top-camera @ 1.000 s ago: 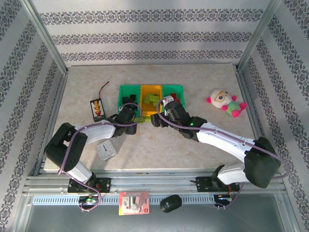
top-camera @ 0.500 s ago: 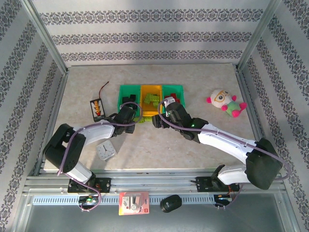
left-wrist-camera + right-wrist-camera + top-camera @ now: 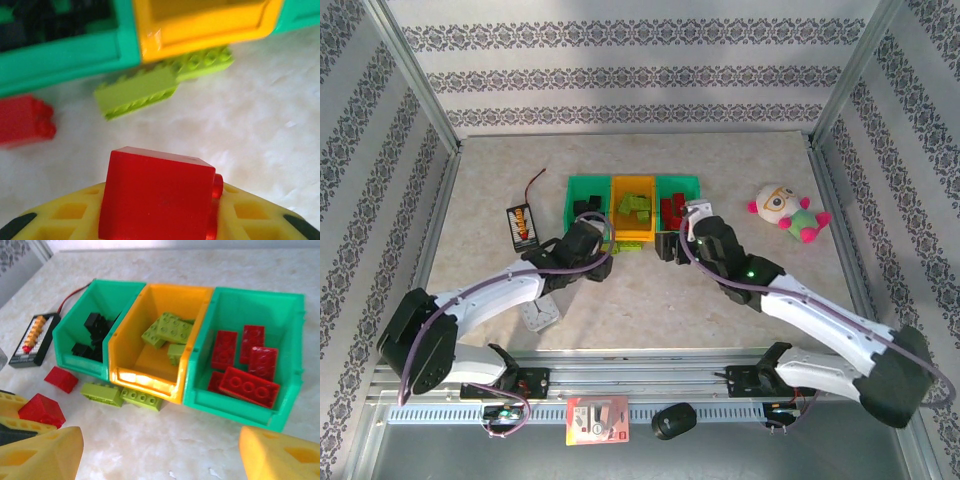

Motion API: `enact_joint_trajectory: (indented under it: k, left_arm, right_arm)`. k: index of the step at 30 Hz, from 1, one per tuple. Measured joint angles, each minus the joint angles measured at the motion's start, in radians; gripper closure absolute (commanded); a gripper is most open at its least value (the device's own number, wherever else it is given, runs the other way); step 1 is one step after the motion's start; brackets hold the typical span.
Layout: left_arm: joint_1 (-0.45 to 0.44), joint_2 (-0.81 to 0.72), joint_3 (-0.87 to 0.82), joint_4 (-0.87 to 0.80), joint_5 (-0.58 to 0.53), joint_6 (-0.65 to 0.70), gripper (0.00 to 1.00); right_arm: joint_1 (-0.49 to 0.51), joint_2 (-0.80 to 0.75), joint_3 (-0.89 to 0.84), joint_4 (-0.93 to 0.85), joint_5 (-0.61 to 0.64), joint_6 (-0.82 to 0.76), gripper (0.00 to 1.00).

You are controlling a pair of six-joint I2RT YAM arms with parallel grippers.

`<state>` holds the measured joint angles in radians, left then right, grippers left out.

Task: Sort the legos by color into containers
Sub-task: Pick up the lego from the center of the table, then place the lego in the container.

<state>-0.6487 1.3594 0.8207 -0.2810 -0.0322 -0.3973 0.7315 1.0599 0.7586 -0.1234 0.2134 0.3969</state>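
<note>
My left fingers (image 3: 599, 260) are clenched on a red lego (image 3: 156, 200), held between them above the desk (image 3: 740, 165), just near of the containers. My right fingers (image 3: 664, 246) stand released and wide apart, grasping nothing, near of the middle and right bins. The three containers stand side by side in a row, walls touching, toward the far middle of the desk. The left teal bin (image 3: 115, 290) holds black legos (image 3: 95, 322). The orange-yellow bin (image 3: 145, 380) in the middle holds lime legos (image 3: 167, 330). The right teal bin (image 3: 230, 407) holds red legos (image 3: 247, 385). Three pieces lie unsorted on the desk. A loose red lego (image 3: 61, 378) lies just near of the left teal bin. A first lime lego (image 3: 101, 393) and a second lime lego (image 3: 141, 398) lie almost end to end, just beside the near wall of the orange-yellow bin. A black battery holder (image 3: 35, 339) lies left of the row. A plush toy (image 3: 788, 212) sits well apart to the right. A white clock (image 3: 540, 312) lies near-left, partly under my left arm.
</note>
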Motion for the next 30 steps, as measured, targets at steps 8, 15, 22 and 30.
enact_joint_trajectory:
  k: [8, 15, 22, 30]
  left_arm:
    - [-0.013, 0.318, 0.41, 0.062, 0.06, 0.039, 0.63]
    - [-0.026, 0.645, 0.797, 0.048, 0.101, 0.085, 0.63]
    - [-0.026, 0.92, 1.165, -0.069, 0.106, 0.142, 0.32]
    - [-0.026, 0.857, 1.101, -0.101, 0.103, 0.171, 0.01]
  right_arm:
    - [-0.056, -0.209, -0.088, -0.05, 0.037, 0.001, 0.19]
    - [-0.091, -0.257, -0.135, -0.096, 0.037, 0.016, 0.19]
    - [-0.115, -0.265, -0.137, -0.125, 0.032, 0.015, 0.19]
    - [-0.115, -0.273, -0.137, -0.15, -0.008, 0.01, 0.19]
